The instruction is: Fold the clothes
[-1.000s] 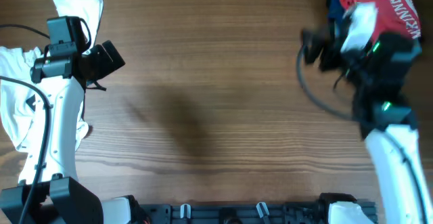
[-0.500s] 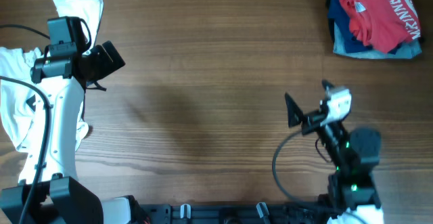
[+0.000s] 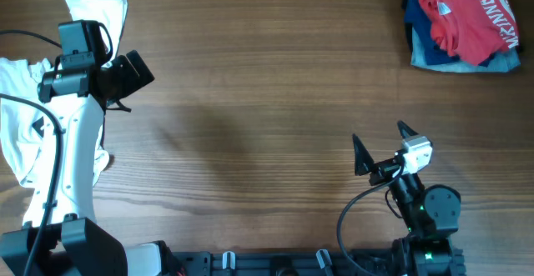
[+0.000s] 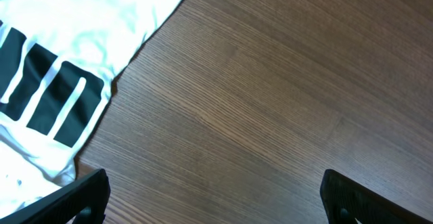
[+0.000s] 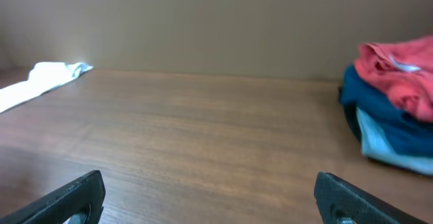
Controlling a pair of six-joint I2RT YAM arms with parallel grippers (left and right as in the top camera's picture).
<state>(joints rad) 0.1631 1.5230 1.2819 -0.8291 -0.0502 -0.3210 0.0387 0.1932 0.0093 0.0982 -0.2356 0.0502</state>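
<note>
Low over the table (image 3: 267, 101), right end effector (image 3: 380, 140), fingers (image 3: 360, 153) spread wide.

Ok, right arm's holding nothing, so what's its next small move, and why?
Probably keep the right gripper near its resting place at the front, shifting only slightly: its jaws stand open and empty over bare table, and no garment lies mid-table ready for folding.
</note>
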